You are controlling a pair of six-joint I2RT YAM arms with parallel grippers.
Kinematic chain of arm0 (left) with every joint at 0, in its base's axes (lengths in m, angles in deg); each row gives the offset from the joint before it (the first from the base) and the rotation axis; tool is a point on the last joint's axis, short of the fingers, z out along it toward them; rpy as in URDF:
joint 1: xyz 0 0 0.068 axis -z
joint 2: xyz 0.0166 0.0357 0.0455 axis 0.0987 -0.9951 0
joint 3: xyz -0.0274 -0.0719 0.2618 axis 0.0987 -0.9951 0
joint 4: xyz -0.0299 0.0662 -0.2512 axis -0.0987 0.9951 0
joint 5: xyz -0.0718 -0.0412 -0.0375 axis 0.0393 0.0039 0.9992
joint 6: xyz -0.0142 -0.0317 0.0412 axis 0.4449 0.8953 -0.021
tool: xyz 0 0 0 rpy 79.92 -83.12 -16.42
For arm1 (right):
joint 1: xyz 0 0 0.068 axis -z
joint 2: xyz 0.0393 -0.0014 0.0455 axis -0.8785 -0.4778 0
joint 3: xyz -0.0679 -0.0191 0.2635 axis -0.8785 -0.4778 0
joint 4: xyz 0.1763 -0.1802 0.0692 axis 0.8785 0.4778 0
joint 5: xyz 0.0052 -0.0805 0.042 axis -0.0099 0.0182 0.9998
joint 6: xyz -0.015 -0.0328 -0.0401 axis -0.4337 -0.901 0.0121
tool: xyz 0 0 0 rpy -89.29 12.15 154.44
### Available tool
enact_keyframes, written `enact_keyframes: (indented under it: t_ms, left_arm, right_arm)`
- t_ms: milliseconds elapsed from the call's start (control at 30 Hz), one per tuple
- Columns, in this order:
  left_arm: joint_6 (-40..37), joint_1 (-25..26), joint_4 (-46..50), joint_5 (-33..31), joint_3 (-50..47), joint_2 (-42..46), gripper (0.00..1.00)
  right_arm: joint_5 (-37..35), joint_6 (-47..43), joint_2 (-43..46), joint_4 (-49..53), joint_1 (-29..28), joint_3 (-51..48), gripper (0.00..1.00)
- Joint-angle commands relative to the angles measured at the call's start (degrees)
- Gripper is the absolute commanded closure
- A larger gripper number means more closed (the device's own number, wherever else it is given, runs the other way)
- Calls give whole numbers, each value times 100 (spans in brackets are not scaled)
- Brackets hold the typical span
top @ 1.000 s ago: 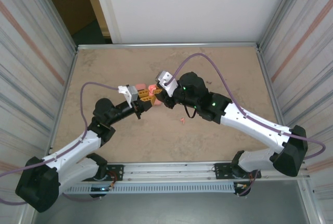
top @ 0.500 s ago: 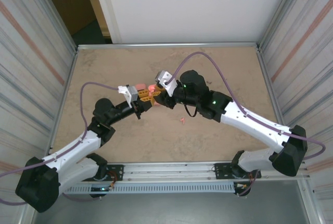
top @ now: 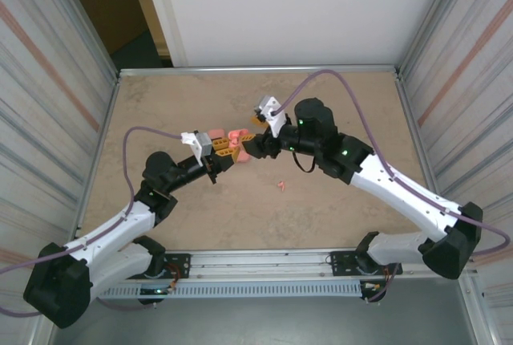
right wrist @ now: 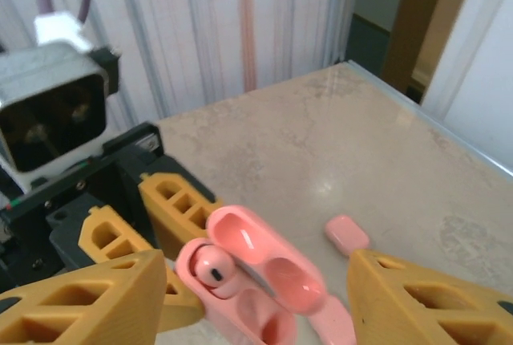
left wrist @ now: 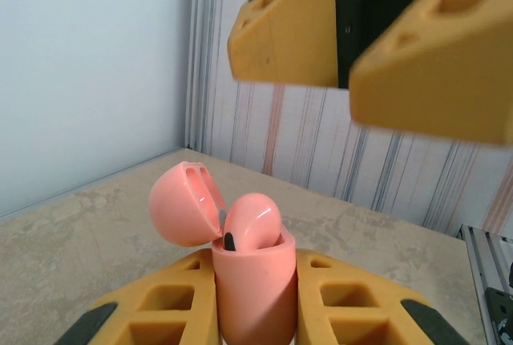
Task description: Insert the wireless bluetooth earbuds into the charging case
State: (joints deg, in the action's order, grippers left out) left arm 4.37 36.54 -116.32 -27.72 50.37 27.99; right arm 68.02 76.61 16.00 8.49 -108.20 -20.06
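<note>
Closest to the near edge of the table point(top: 337, 96), a loose earbud point(top: 280, 185) lies alone on the bare top. It is about midway across the table's width and apart from both grippers.

Just beyond it, the left gripper point(top: 225, 151) is clamped on the charging case point(left wrist: 252, 301), one finger pressed to each side of the body. The lid point(left wrist: 183, 204) is tipped open. A seated earbud point(left wrist: 250, 221) sits in one socket, and in the right wrist view the socket beside it looks empty.

The right gripper point(top: 249, 139) hangs just over the case with its jaws spread wide. Nothing is between them, and it touches neither the case nor the seated earbud.

Farther back, toward the far edge, a small pink piece point(right wrist: 347, 233) lies on the table. I cannot tell whether it is an earbud or something else.

As I judge it, one earbud is in and the second has yet to be fetched. The next move calls for the right gripper to go down to the loose earbud and narrow its jaws to suit so small a thing. It should pinch the earbud so that the stem can point into the empty socket, while the left gripper holds the case steady.
</note>
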Motion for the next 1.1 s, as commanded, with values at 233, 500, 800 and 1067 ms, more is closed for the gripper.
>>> enact_keyframes:
  t_ms: [233,500,800,1067]
  left_arm:
    - [-71,40,58,-70,-30,230,100]
    - [-141,34,243,-151,-31,427,100]
    - [-194,35,328,-198,-24,504,100]
    - [-194,34,389,-217,-30,557,100]
  right_arm:
    - [-99,1213,564,395,948,-622,28]
    - [-1038,1858,485,1537,1472,-1003,28]
    - [-1097,1931,-141,2643,1554,-916,30]
    - [-941,2053,-891,2824,1354,-934,32]
